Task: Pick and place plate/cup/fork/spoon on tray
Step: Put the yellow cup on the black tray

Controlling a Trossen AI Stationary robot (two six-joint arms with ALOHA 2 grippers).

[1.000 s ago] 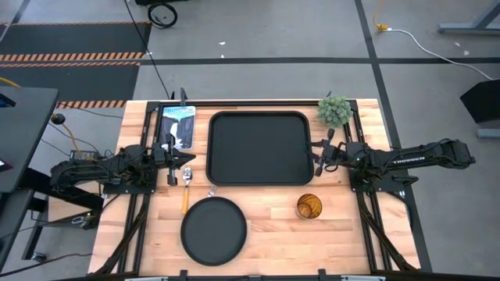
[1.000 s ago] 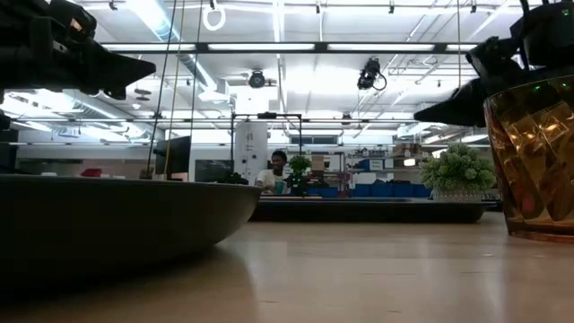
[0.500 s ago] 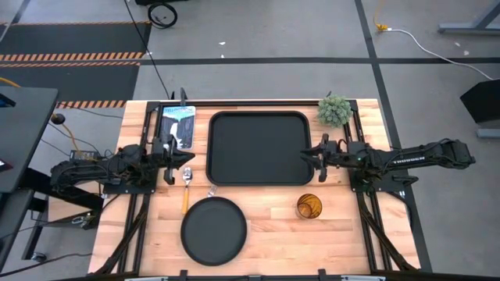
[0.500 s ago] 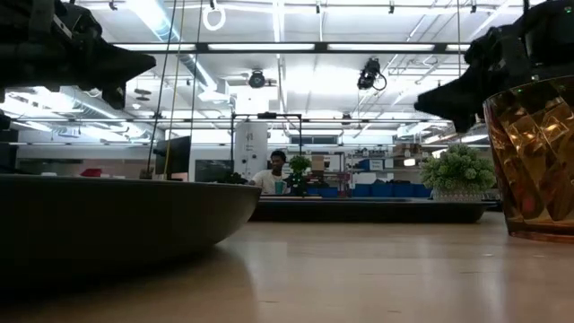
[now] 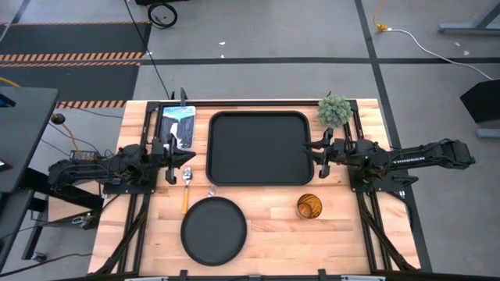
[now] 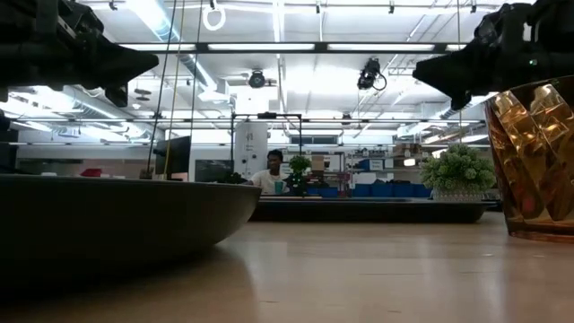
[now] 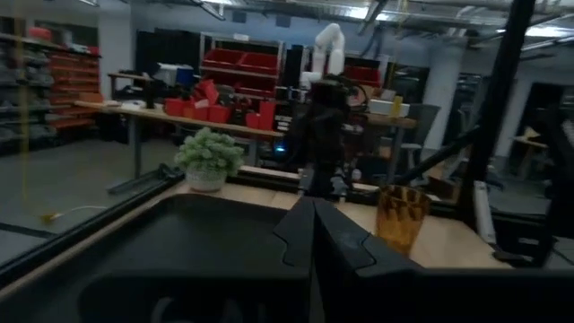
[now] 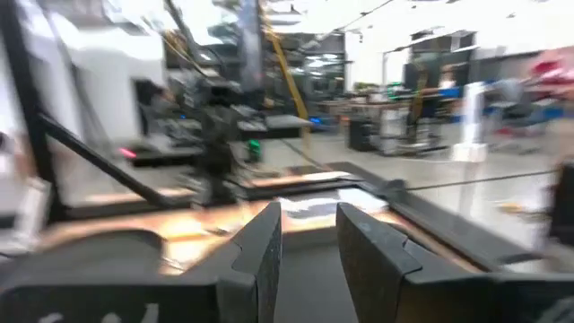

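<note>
The black tray (image 5: 258, 115) lies at the table's middle far side. The round black plate (image 5: 214, 230) lies near the front edge, left of middle. The amber cup (image 5: 309, 207) stands upright near the tray's near right corner. The orange-handled spoon (image 5: 185, 195) lies flat left of the plate's far side. A small slim thing (image 5: 210, 190) lies at the tray's near left corner; whether it is the fork, I cannot tell. My left gripper (image 5: 190, 158) is shut and empty at the tray's left side. My right gripper (image 5: 312, 150) is open and empty, above the tray's right edge.
A small green potted plant (image 5: 334, 111) stands at the table's far right corner, beside the tray. A blue and white flat packet (image 5: 177, 125) lies left of the tray's far end. Bare wood lies between plate and cup and along the front edge.
My right gripper has risen and turned about at the tray's right edge, shifting a little toward the table's far edge. No object on the table has moved.
</note>
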